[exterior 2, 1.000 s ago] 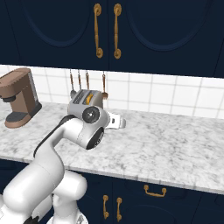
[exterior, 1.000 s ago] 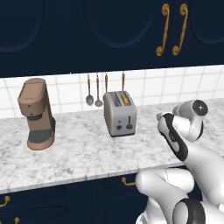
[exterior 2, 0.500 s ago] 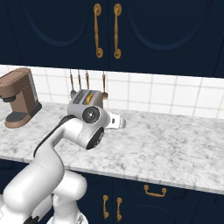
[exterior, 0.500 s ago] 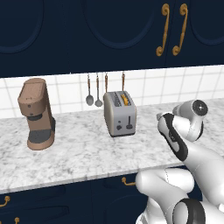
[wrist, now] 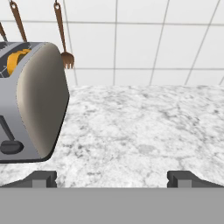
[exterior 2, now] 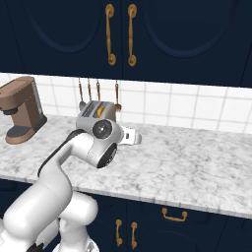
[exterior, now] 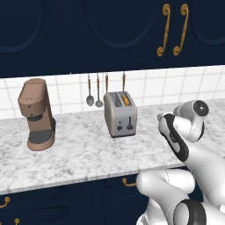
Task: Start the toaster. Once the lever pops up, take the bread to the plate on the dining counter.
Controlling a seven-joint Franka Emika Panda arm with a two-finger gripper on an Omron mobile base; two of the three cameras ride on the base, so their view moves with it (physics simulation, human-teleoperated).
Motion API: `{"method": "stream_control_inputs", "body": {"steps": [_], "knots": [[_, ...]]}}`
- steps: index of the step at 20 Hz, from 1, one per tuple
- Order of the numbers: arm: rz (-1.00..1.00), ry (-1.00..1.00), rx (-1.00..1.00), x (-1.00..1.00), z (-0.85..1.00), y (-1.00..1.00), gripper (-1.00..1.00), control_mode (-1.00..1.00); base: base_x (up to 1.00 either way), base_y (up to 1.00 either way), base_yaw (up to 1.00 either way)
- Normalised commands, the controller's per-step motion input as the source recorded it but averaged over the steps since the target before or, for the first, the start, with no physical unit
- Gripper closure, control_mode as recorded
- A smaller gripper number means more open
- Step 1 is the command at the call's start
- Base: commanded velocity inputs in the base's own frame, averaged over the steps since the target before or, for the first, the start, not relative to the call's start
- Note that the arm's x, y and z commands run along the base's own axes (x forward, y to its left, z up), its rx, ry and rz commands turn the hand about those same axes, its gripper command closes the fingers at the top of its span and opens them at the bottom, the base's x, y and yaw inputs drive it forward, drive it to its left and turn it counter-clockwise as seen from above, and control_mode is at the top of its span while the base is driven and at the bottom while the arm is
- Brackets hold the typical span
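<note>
The silver-grey toaster [exterior: 120, 115] [exterior 2: 96, 109] stands on the marble worktop against the tiled backsplash. The bread [exterior: 126, 99] [wrist: 17, 61] sits down in its right slot, showing only an orange edge. On the front face, the black lever [exterior: 130, 127] [wrist: 11, 146] is low in its slot. My gripper [wrist: 111, 178] [exterior 2: 136, 139] hovers over the worktop to the right of the toaster, facing the backsplash. It is open, with nothing between its fingers. The plate and the dining counter are out of view.
A brown coffee machine [exterior: 37, 115] [exterior 2: 22, 109] stands left of the toaster. Spoons and a fork [exterior: 99, 91] [wrist: 66, 59] hang on the tiles behind it. Navy cabinets [exterior: 110, 35] hang overhead. Bare marble worktop [exterior: 88, 151] [wrist: 144, 131] spreads right of the toaster.
</note>
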Motion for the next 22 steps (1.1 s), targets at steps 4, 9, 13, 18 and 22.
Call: {"method": "stream_control_inputs", "body": {"steps": [4,9,13,18,22], "knots": [[0.00,0.00,0.00,0.00,0.00,0.00,-1.00,-1.00,0.00,0.00,0.00],[0.00,0.00,0.00,0.00,0.00,0.00,-1.00,-1.00,0.00,0.00,0.00],[0.00,0.00,0.00,0.00,0.00,0.00,-1.00,-1.00,0.00,0.00,0.00],[0.00,0.00,0.00,0.00,0.00,0.00,-1.00,-1.00,0.00,0.00,0.00],[0.00,0.00,0.00,0.00,0.00,0.00,-1.00,-1.00,0.00,0.00,0.00]]}}
